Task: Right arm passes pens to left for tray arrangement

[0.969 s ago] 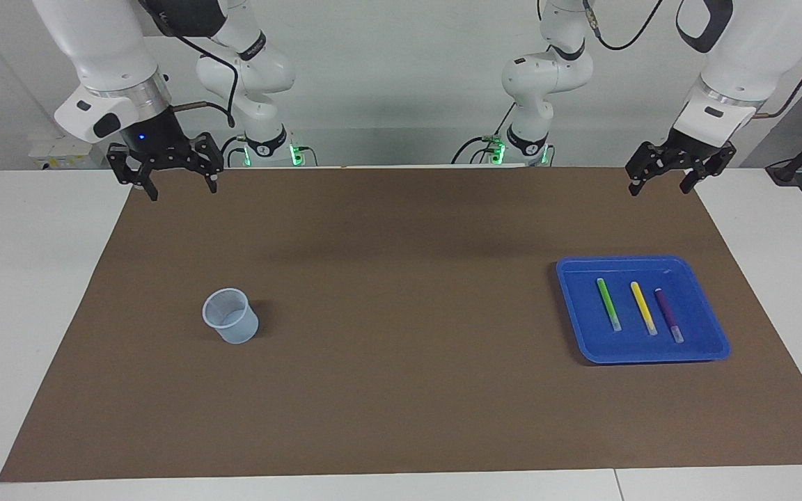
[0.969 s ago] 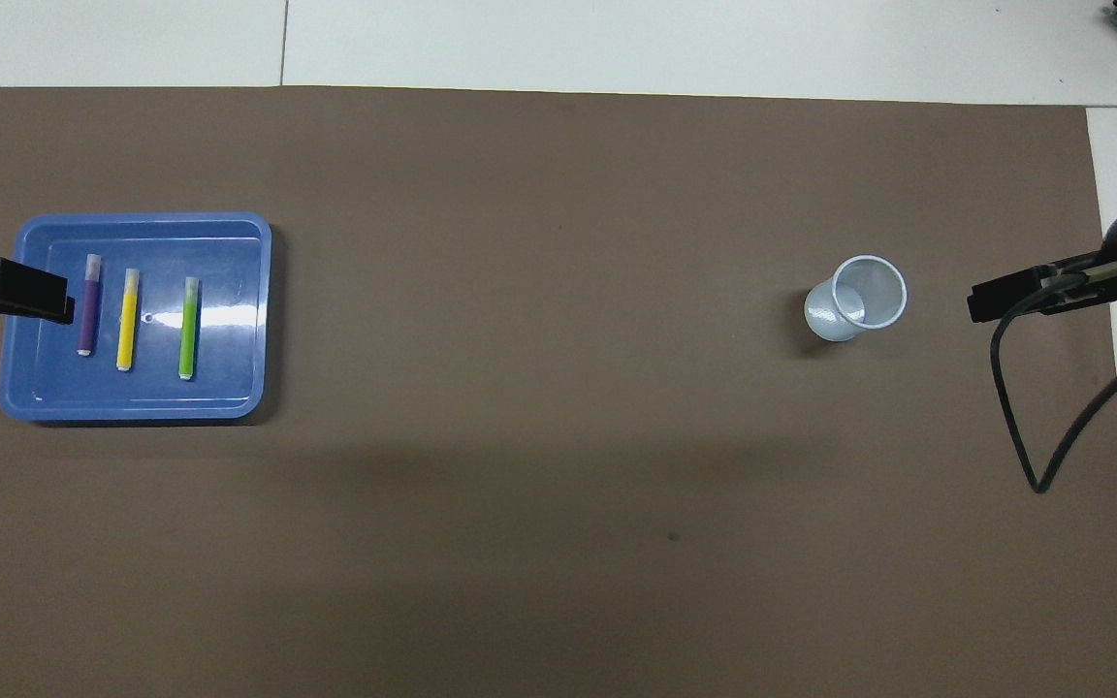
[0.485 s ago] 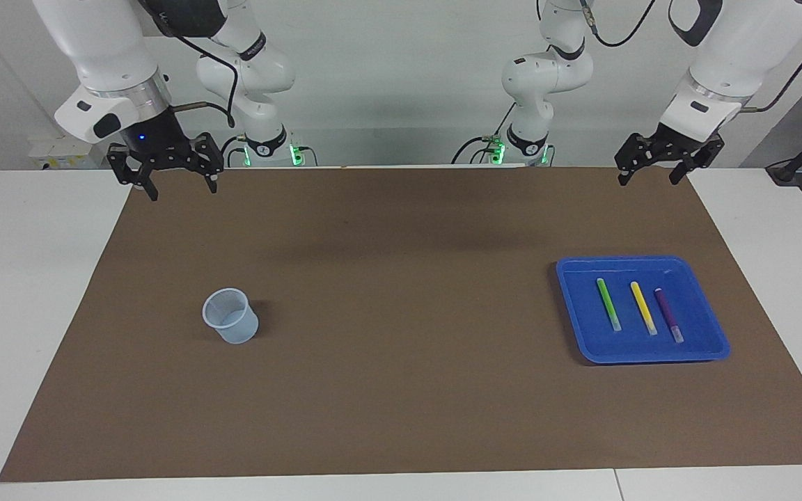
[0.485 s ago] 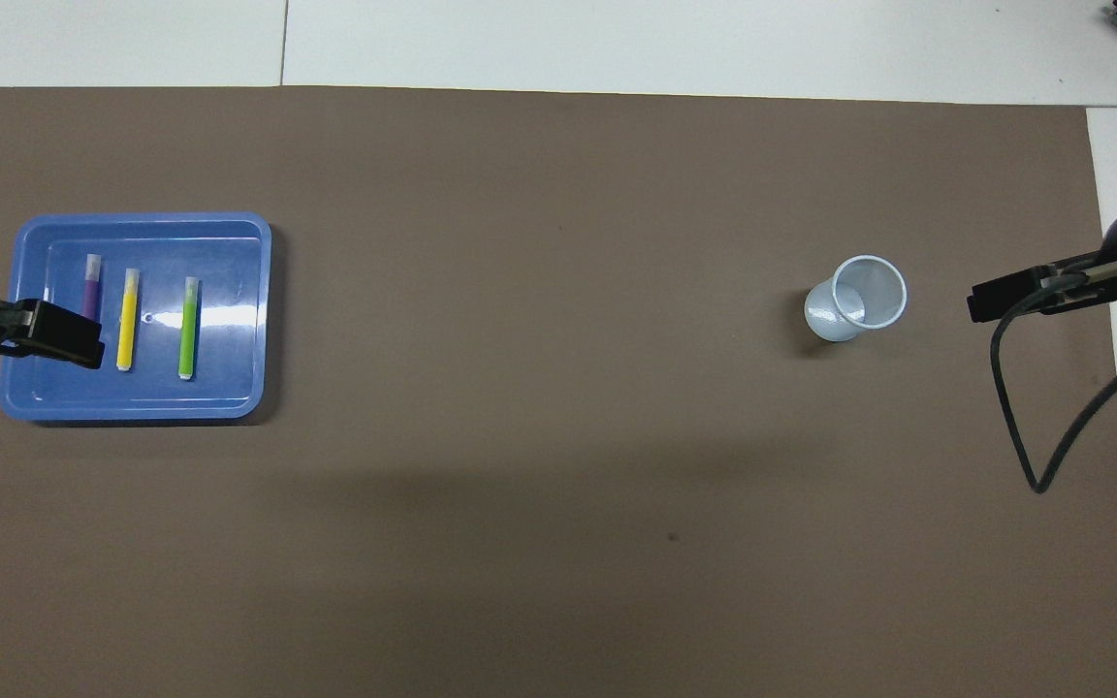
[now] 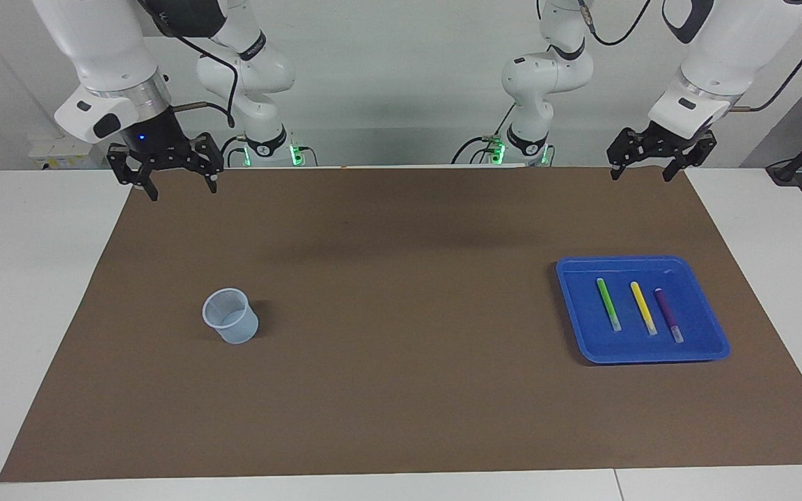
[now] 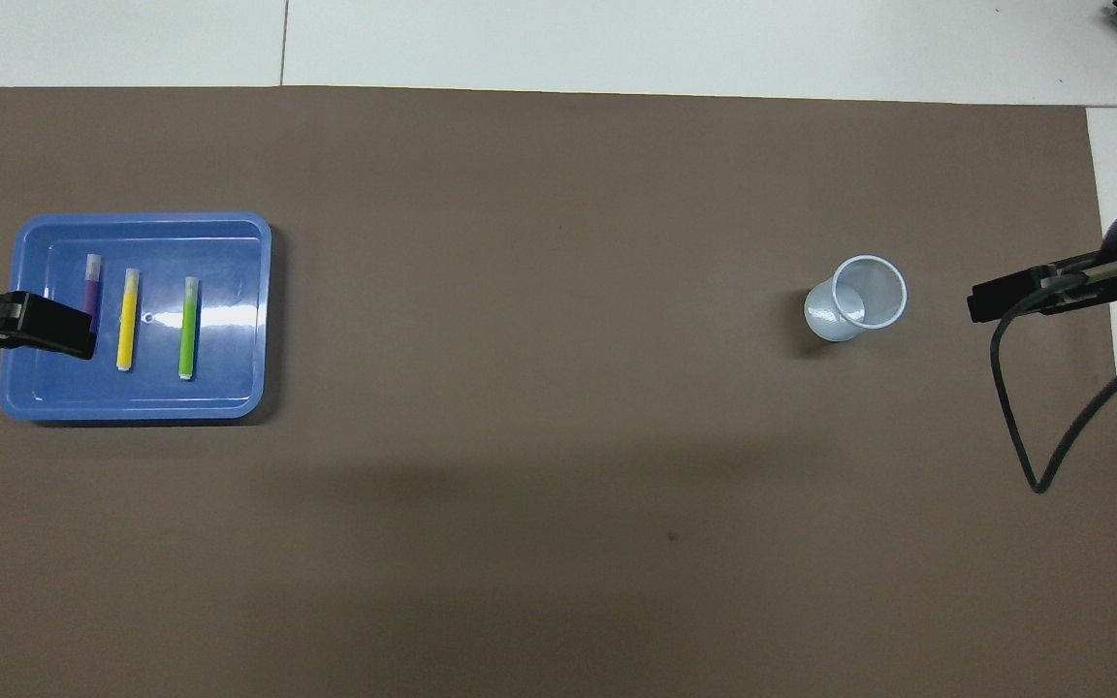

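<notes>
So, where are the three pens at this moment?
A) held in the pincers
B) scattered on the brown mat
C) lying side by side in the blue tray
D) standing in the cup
C: the green pen, yellow pen and purple pen lie side by side in the blue tray.

Below the spread jaws of the right gripper point(image 5: 179, 189) only the cup point(image 5: 231, 316) stands; below those of the left gripper point(image 5: 641, 174), the tray point(image 5: 578, 327).
</notes>
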Robot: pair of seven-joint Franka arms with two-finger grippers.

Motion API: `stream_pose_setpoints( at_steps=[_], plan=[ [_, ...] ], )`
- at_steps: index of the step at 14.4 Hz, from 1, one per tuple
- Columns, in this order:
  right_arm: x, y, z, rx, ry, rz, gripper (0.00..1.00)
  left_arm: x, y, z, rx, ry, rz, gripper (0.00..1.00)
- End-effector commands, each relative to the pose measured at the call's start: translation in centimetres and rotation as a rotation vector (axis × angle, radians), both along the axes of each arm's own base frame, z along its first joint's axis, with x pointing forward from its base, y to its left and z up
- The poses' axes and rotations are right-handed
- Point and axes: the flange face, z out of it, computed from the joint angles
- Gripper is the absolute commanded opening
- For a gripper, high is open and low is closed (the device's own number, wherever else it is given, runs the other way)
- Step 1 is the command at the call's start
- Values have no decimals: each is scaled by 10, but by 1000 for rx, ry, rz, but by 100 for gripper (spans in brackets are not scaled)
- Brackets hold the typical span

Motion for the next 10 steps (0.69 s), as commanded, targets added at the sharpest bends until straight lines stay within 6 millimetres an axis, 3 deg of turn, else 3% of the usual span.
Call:
stream_pose_setpoints(
  at_steps=[1,10],
  plan=[
    [-8,-3,1,2,-3,13,100,-5,5,-2,14,-24,-6,100],
    [-8,-3,1,2,-3,13,100,-8,5,-6,16,-18,-3,100]
  ],
)
